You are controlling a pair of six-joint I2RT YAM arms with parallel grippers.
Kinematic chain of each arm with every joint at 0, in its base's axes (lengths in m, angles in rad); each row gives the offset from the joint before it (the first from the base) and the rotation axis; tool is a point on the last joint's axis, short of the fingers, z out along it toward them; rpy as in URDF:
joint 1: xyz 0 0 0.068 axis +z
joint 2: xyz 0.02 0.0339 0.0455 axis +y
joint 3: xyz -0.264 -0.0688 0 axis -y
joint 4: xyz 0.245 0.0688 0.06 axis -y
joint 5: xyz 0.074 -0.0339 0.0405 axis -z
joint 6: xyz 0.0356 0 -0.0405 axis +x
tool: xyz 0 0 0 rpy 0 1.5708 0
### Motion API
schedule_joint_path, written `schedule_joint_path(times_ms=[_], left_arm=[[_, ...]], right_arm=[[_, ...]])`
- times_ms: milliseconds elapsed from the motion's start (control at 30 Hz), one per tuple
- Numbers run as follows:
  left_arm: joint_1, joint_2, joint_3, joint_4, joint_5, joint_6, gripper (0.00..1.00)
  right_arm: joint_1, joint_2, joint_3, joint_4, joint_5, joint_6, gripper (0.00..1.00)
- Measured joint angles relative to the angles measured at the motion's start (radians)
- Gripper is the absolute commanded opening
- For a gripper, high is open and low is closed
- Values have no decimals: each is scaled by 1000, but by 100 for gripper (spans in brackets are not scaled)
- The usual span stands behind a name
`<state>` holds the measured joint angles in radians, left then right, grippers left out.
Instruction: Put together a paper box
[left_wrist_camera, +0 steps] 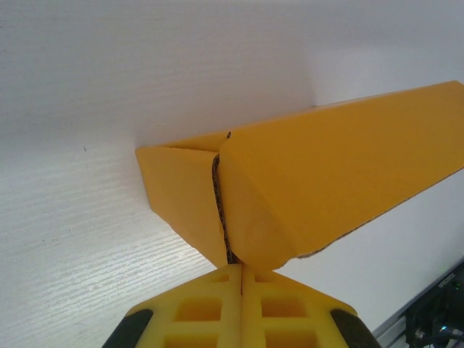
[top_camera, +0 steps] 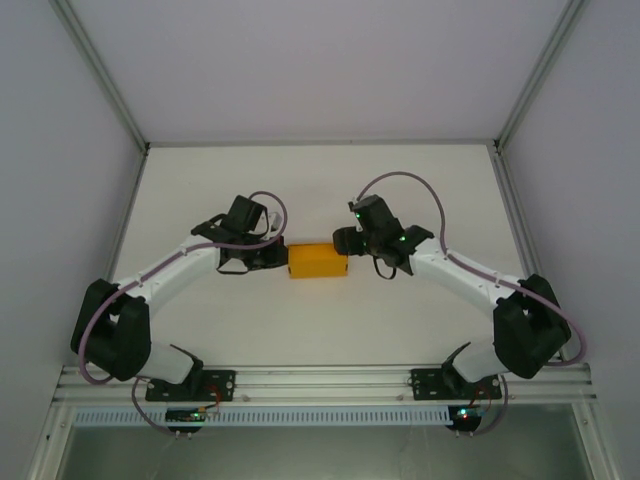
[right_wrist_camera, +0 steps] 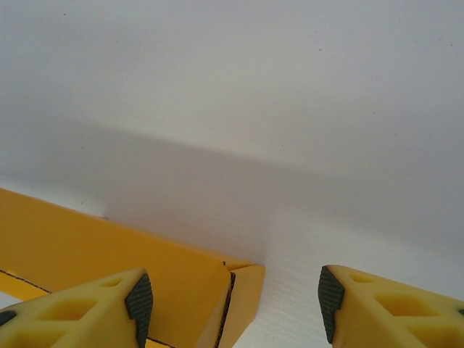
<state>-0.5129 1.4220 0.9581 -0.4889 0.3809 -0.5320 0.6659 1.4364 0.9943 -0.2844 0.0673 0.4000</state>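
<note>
In the top ext. view the small rectangular orange-yellow paper box [top_camera: 317,262] is seen lying lengthwise on the white tabletop [top_camera: 320,190], near its middle, btwn the two arms. The left tool [top_camera: 268,256] is found at the box's left end and the right tool [top_camera: 350,243] at its right end. How the fingers stand can't be read from above.

That detail is supplied by the left wrist cam. The left tool [left_wrist_camera: 241,270] is shown w/ its yellow fingers [left_wrist_camera: 196,308] pressed together, and a thin card edge at the near end of the box [left_wrist_camera: 333,167] is clamped btwn them. Two folded end panels are seen meeting at a dark seam that runs down into the fingertips. The box body is seen stretching away up and to the right, its long face smooth and unprinted, w/ white tabletop [left_wrist_camera: 109,72] behind.

In the right wrist cam the right tool [right_wrist_camera: 233,304] is shown w/ its fingers [right_wrist_camera: 109,308] held wide apart, dark pads facing inward. The box [right_wrist_camera: 109,243] is seen entering from the left; its end corner, w/ a dark seam, lies in the gap just beside the left-hand finger of that picture. Whether card and pad touch can't be told. The other finger is kept well apart from the card, w/ bare tabletop [right_wrist_camera: 290,87] btwn them.
</note>
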Motion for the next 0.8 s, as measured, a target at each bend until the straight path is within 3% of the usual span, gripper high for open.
schedule_joint_path(times_ms=[300,433,633,800], left_arm=[[-1,-7,0,-8,9,8,0],[-6,-23,0,-40,10,21,20],[-5,-103,29,-125,-16,30,61],[23,-137,87,-121,-30,22,64]], right_arm=[[11,-21,-98,82,-16,47,60],[16,-30,-115,101,-16,65,59],[17,-31,-127,116,-16,80,58],[17,-35,-143,132,-24,88,59]])
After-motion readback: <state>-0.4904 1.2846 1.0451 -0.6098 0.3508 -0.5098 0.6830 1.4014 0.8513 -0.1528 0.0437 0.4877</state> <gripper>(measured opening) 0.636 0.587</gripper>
